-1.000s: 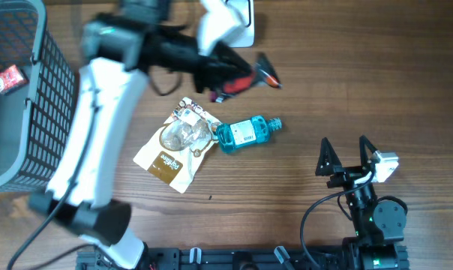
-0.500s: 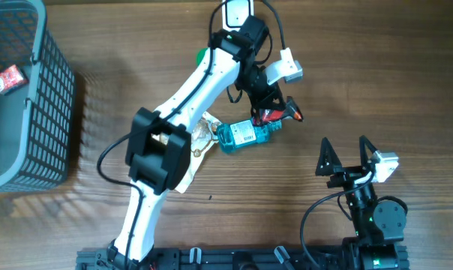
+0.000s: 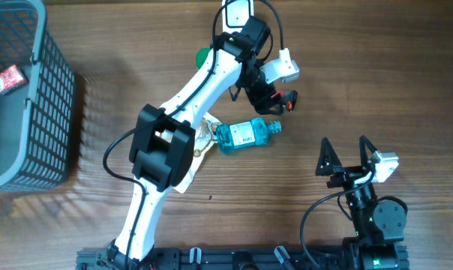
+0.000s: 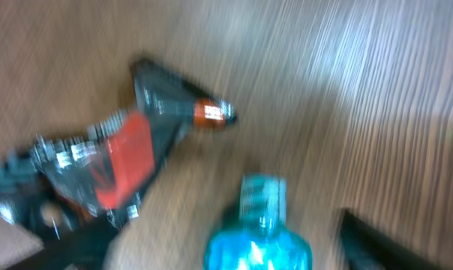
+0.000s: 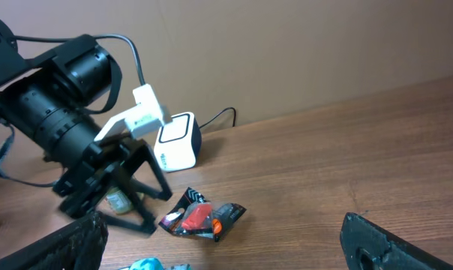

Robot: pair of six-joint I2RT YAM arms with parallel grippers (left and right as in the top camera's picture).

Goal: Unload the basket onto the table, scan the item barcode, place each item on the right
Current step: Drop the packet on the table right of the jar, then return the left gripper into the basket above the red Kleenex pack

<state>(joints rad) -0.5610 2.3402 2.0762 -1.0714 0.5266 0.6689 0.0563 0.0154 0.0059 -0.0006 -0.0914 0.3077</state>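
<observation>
Waiting right gripper: closest to the base, jaws spread wide with nothing between them, well apart from every item.
Blue bottle: on its side on the table, long axis roughly left to right. The cap points to the robot's right and slightly away, and a brown pouch lies just beside the base end.
Red-and-black packet: flat on the wood just beyond the bottle, close to the left fingers but loose, with nothing pinching it.
Left gripper: jaws wide apart and empty, hanging just past the bottle's cap end. In the wrist view the bottle sits low between the two fingers and the packet lies off to one side.
Nearer arm: the left, clearly; both items lie right by its jaws, while the right arm is far from them.
Likely approach: if the bottle is the item to scan, the jaws have to draw back toward the base and close across its short width. Which of the two items is meant cannot be told.
Scanner: a white box with a trailing cable, farthest away, beyond the left gripper.
</observation>
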